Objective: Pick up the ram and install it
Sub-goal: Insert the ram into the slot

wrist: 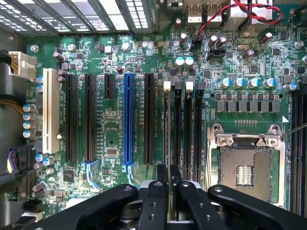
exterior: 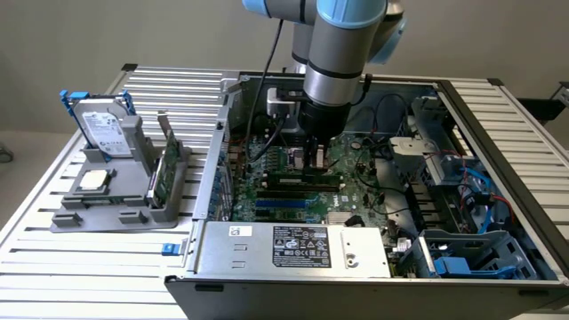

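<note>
In the exterior view we are looking at the arm reaching down into the open computer case (exterior: 294, 257), which is sitting on the slatted tabletop (exterior: 80, 273). We are taking the blue slot (exterior: 282, 201) on the motherboard as our landmark. The end effector (exterior: 318, 160) is hanging just beyond that blue slot, on its far side from the camera. Right under the tips we are seeing a long dark strip with green flecks, which we are judging to be the ram (exterior: 298, 179). Its long axis is running parallel to the blue slot, just beside it with one dark slot between, and it is sitting low against the board. We are reading the ram as directly below the end effector, not off to either side. Well apart from the blue slot, outside the case toward the exterior view's left, a grey holder (exterior: 106, 217) is carrying a hard drive (exterior: 102, 130) and a taller green card (exterior: 164, 170).

In the wrist view we are looking straight down the fingers (wrist: 156, 201). They are pressed close together with only a narrow gap, and a thin edge is running out from between them, so we are judging that they are pinching the ram edge-on. That edge is lining up with the nearest of four long memory slots (wrist: 188, 129), which are lying parallel to the blue slot on its side toward the processor socket (wrist: 245, 165). We cannot tell whether the ram is fully seated.
</note>
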Controlling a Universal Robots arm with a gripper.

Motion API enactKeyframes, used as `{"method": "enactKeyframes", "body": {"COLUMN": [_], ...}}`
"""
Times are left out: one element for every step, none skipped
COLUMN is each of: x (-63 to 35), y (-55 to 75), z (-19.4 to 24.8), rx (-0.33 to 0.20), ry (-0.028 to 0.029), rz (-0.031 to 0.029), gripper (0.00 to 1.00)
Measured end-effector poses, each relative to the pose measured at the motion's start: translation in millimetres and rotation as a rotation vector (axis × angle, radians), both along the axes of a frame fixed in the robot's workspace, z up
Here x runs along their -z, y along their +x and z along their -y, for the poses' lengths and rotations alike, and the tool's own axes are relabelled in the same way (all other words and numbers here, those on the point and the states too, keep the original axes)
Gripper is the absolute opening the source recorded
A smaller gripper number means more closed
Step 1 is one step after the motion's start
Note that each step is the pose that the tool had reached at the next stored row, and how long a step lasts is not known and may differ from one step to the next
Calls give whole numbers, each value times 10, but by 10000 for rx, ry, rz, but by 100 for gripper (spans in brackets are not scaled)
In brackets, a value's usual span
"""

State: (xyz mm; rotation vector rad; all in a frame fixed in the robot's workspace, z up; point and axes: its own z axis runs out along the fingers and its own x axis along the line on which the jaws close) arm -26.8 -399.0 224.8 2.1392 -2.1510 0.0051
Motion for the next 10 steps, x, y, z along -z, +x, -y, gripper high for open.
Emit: {"method": "enactKeyframes", "body": {"x": [2,5,7,9,11,13,13,14,15,16], "y": [0,0,0,0,0,0,0,0,0,0], "z": [0,0,0,0,0,0,0,0,0,0], "rx": [0,0,1,1,2,3,3,3,3,3], "ry": [0,0,-1,-1,-1,-1,-2,-2,-1,-1], "rz": [1,2,2,1,1,0,0,0,1,1], "gripper": [14,14,14,14,14,14,14,14,14,14]}}
